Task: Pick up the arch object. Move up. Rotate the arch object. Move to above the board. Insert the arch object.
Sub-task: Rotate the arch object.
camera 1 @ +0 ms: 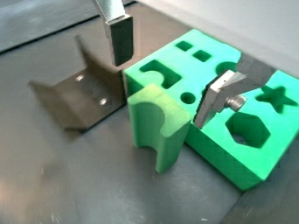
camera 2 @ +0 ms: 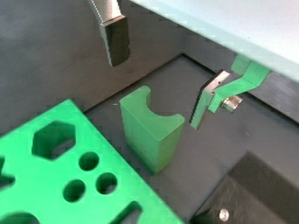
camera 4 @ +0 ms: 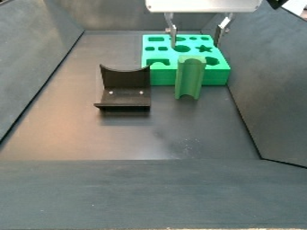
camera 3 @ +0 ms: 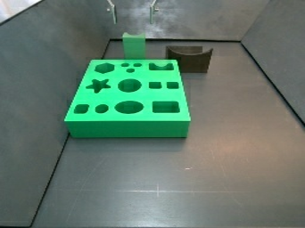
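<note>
Side view: gripper [camera 4: 195, 30] is hanging with fingers spread above the arch [camera 4: 188, 76], which is standing upright just beside the board [camera 4: 217, 75], not yet gripped. Descending off-centre, 1 finger [camera 1: 119, 40] risks striking its top and toppling it.

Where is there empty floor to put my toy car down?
Big bare floor lies in front of the board. It is crowded behind it, where the arch object stands beside the fixture with the open gripper above.
</note>
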### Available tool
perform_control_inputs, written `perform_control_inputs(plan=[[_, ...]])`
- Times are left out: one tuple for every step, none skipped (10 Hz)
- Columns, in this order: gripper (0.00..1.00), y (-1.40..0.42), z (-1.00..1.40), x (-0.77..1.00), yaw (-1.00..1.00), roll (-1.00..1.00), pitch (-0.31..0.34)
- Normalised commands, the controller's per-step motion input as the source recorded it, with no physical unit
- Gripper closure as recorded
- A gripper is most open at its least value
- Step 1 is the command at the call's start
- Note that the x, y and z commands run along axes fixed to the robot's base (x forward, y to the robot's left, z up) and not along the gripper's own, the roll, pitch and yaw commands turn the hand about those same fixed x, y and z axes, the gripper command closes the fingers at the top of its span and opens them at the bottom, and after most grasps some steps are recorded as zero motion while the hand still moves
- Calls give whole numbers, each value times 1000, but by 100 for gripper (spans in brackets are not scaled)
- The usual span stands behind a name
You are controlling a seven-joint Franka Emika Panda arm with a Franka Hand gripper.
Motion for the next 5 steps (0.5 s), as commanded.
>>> perform_control_inputs(plan=[[0,53,-84,34,1000,2,4],[0,39,-58,33,1000,2,4],[0,21,-45,32,1000,2,4],[0,16,-43,34,1000,2,4],[0,8,-37,33,1000,2,4]])
